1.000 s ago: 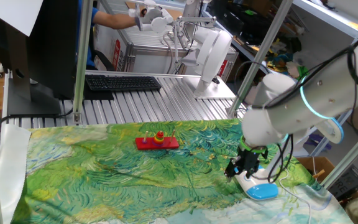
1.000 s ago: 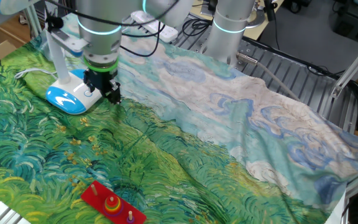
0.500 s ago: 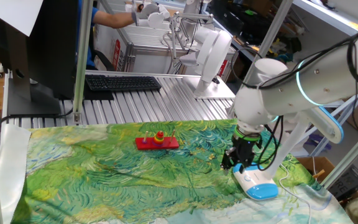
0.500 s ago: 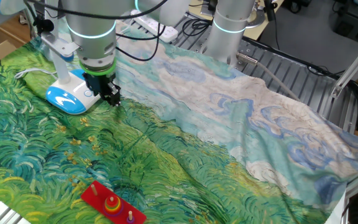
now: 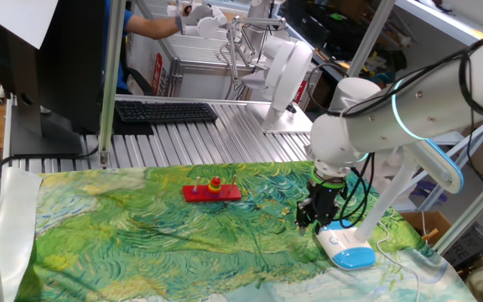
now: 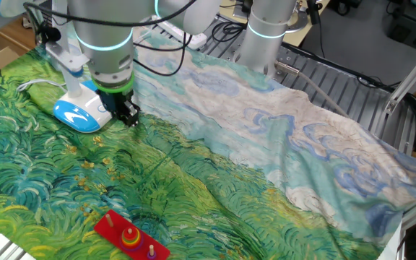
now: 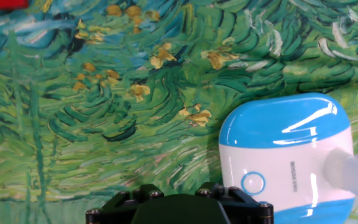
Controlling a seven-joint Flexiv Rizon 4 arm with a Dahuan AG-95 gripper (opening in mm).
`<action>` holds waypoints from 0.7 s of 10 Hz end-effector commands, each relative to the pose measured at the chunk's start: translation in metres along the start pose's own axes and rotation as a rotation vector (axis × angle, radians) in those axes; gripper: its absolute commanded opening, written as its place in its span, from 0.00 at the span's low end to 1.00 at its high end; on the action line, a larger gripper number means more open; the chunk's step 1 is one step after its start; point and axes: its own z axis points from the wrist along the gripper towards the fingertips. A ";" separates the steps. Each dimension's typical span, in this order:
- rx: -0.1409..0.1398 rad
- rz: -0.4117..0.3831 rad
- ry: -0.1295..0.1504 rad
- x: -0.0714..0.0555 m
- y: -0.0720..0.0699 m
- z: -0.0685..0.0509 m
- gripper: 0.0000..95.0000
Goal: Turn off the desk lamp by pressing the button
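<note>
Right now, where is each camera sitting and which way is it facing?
One fixed view: at the cloth's long edge, facing the keyboard and shelves; the arm shows at right.
The other fixed view: opposite side, looking down the cloth; arm at upper left.
Hand view: looks down past the gripper body at the desk lamp base and the button.
All share the lamp.

White desk lamp (image 7: 284,158) with light blue rim, pale ringed button (image 7: 253,183), black gripper (image 5: 311,216), green swirl-painted cloth (image 5: 158,231) with yellow flecks, red toy (image 5: 211,191)
</note>
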 end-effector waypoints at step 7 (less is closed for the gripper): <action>-0.049 0.125 0.029 -0.006 -0.004 -0.008 0.00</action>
